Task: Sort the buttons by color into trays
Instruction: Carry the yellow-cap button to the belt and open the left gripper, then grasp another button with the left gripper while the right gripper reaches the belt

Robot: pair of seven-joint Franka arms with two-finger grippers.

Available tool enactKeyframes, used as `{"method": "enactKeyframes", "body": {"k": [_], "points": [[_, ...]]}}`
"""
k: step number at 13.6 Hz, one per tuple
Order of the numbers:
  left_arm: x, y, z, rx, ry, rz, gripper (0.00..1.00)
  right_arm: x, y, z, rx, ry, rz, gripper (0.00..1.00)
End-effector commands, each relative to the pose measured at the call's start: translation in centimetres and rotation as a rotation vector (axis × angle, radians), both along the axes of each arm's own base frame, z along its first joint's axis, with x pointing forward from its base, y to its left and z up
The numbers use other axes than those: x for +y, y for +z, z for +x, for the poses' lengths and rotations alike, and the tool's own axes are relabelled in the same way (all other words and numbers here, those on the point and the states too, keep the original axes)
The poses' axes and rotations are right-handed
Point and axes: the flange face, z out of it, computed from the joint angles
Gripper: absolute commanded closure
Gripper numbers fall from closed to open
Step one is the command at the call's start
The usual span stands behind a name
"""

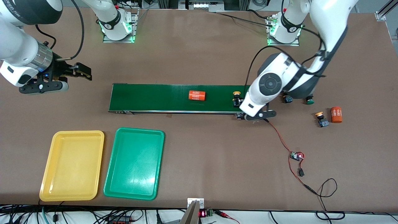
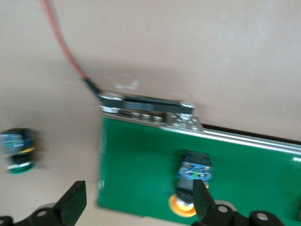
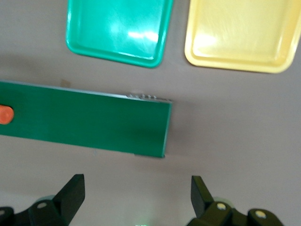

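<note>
On a brown tabletop (image 1: 199, 56), the left end effector (image 2: 136, 202) hovers, fingers spread wide, over the conveyor belt (image 1: 155, 98) end; a yellow-capped button (image 2: 193, 181) lies on its side by one fingertip. The right end effector (image 3: 136, 197), also open, waits near the empty trays (image 1: 72, 165).

the left gripper (image 2: 136, 200), fingers spread, hangs over the conveyor belt (image 2: 141, 160) end, one finger (image 2: 200, 195) just beside a yellow-capped button (image 2: 192, 181) lying on it, a green-capped button (image 2: 18, 150) on the table near the belt.
</note>
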Motion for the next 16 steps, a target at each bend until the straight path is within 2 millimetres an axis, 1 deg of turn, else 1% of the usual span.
{"method": "enactKeyframes", "body": {"k": [1,2,3,4,5,6,7,8,9,10,11,12,14,15,16], "points": [[6.5,1.6,3.6,0.008,0.036,0.007,0.00,4.6,-1.6,0.7,-0.017,-0.036,0.005,0.00],[9.0,1.2,4.4,0.000,0.025,0.023,0.00,6.6,-2.4,0.8,-0.022,-0.037,0.003,0.00],[12.9,-0.1,5.6,0.000,0.020,0.062,0.00,8.7,-3.6,0.9,-0.028,-0.040,0.001,0.00],[15.6,-1.0,6.2,0.005,0.022,0.085,0.00,10.0,-4.5,1.1,-0.031,-0.053,0.001,0.00],[17.5,-2.2,6.5,0.023,0.053,0.098,0.00,11.4,-5.0,1.1,-0.040,-0.056,0.003,0.00],[21.7,-3.7,7.0,0.041,0.097,0.133,0.00,12.8,-5.5,1.0,-0.048,-0.055,0.006,0.00],[24.4,-5.2,7.1,0.059,0.127,0.153,0.00,13.5,-6.0,0.9,-0.046,-0.059,0.005,0.00],[25.9,-6.3,7.2,0.070,0.141,0.165,0.00,14.8,-7.0,0.8,-0.039,-0.042,0.003,0.00],[28.0,-7.2,7.3,0.069,0.141,0.191,0.00,15.7,-7.5,0.8,-0.047,-0.031,0.008,0.00],[29.7,-8.0,7.4,0.058,0.105,0.198,0.00,16.4,-8.4,1.0,-0.052,-0.040,0.008,0.00],[31.9,-8.7,7.4,0.051,0.091,0.180,0.00,17.4,-9.4,1.1,-0.052,-0.050,0.000,0.00],[33.9,-10.2,7.2,0.050,0.079,0.144,0.00,17.6,-10.0,1.2,-0.055,-0.050,-0.002,0.00],[35.7,-12.0,6.3,0.033,0.051,0.108,0.00,16.8,-10.6,1.1,-0.047,-0.047,-0.005,0.00],[36.8,-12.7,5.7,0.035,0.046,0.093,0.01,15.9,-10.7,0.9,-0.042,-0.055,-0.009,0.00],[37.4,-13.5,5.2,0.029,0.041,0.080,0.03,15.3,-10.8,0.3,-0.049,-0.061,-0.009,0.00]]}}
